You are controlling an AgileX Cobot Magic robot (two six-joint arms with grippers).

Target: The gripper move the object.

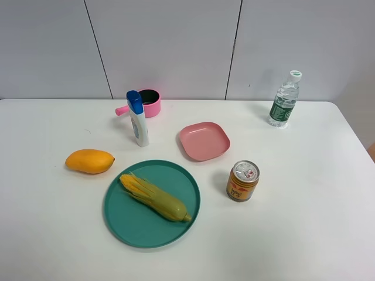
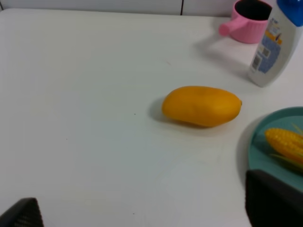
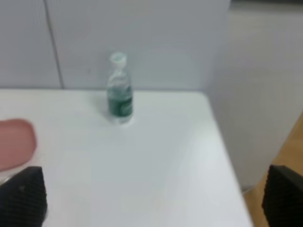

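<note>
Mango (image 1: 89, 161) lies on worktop (image 1: 304, 222) left of teal plate (image 1: 126, 222), long axis across the left gripper (image 2: 142, 215) view, straight ahead w/ jaws wide apart; left arm nearer, right gripper (image 3: 151, 198) also open.

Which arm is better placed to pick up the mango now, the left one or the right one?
Probably the left. The mango lies right ahead of the left gripper, whose jaws are open. The right wrist view shows the water bottle, part of the pink plate and the table's far corner.
</note>
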